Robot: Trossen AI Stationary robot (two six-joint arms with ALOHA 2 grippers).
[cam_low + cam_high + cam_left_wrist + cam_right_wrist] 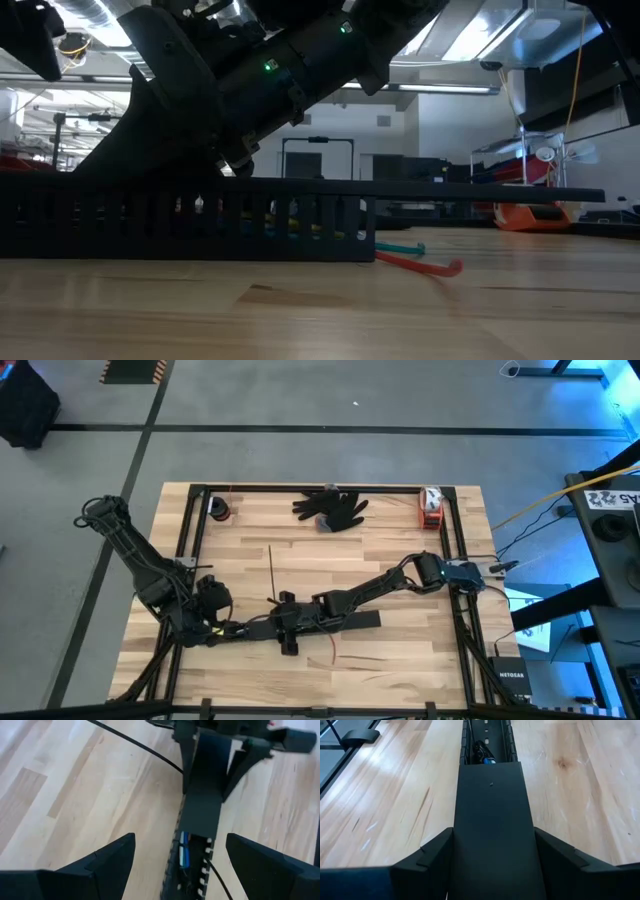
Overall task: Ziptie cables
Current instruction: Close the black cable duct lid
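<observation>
Right gripper (492,840) clamps the flat black strip (490,795) by its edges. Left gripper (180,842) gapes over the slotted bar (192,870), where the cables (183,854) lie. The ziptie (271,570), at twelve o'clock from the right gripper, looks light, stiff and slippery: pinch it midway.

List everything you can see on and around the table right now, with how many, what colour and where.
comb-slotted bar: one, black, near edge of the table, between both arms
flat strip: one, black, lying on the bar, between the right gripper's fingers
cables: a few, blue and white, inside the bar
red wire: one, on the wood beside the bar's end
ziptie: one, dark, mid-table
gloves: two, black, far edge
table: one, light wood
left gripper: fingers open, astride the bar
right gripper: on the strip
</observation>
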